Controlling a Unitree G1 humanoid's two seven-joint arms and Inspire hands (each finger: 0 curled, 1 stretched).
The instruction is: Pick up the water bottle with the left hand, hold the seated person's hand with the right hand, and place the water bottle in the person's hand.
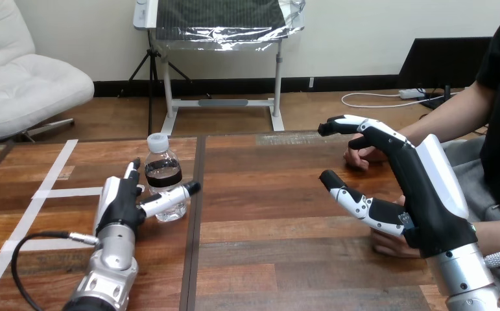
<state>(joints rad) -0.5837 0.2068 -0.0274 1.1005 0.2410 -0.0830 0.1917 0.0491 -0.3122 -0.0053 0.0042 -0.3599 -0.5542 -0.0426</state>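
Clear plastic water bottle; likely light, slippery, dentable; take mid-body; left robot hand spread, flanking it.

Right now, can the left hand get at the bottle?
Probably yes. The left hand is open right at the bottle, with its thumb across the bottle's front and its fingers at its left side. Nothing stands between them.
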